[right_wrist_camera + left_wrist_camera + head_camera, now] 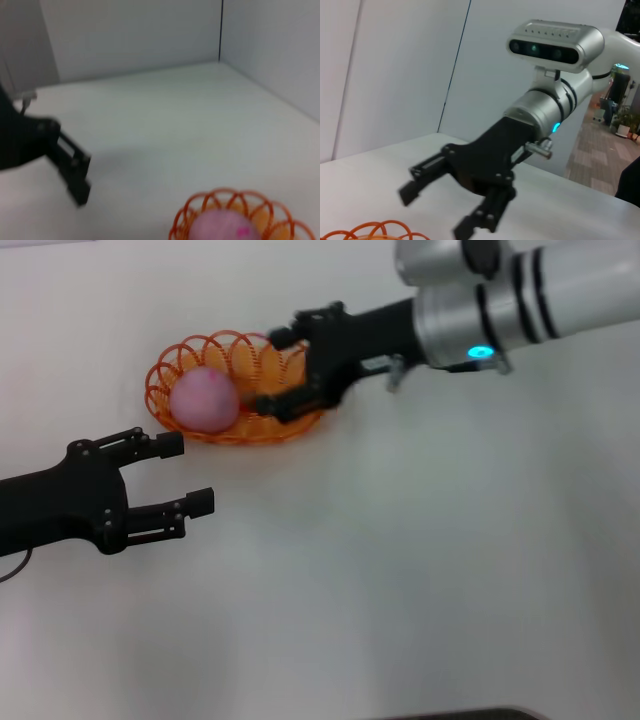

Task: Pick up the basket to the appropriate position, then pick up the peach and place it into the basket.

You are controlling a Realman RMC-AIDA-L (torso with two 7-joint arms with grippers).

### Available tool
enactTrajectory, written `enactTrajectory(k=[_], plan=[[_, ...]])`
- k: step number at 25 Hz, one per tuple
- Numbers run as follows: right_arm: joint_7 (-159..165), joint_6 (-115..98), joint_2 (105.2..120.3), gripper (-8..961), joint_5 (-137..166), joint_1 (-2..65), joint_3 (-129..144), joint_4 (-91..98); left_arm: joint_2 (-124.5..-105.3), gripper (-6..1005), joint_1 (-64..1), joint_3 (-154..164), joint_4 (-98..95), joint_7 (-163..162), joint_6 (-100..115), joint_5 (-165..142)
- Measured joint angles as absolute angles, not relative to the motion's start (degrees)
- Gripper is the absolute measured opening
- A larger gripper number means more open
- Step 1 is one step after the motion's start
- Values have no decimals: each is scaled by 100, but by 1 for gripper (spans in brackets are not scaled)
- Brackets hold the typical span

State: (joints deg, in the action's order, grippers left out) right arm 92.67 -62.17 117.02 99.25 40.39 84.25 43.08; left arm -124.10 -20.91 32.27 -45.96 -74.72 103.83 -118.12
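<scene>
The peach [205, 398] sits inside the basket [240, 388] on the worktop [400, 570]. The left gripper [190, 473], jaws apart and empty, lies just beside it; the right gripper [275, 370], jaws apart, straddles the basket's opposite rim.

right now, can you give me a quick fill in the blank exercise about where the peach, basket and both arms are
1. The peach lies inside the orange ____.
2. The left end effector is open, holds nothing and sits ____ the basket, not touching it.
3. The end effector reaching over the basket's rim belongs to the ____ arm.
4. The basket rests on a plain ____ table.

Missing words: basket; beside; right; white
</scene>
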Motion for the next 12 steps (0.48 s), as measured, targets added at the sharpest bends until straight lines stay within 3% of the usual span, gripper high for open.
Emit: enactTrajectory(k=[5, 12], plan=[[9689, -7432, 11674, 933, 11135, 3617, 7477, 5145, -12410, 828, -2092, 3226, -4596, -7479, 10371, -11811], [9907, -8194, 11688, 931, 12190, 3541, 6661, 5463, -12412, 828, -2092, 3243, -4591, -7495, 10362, -11811]])
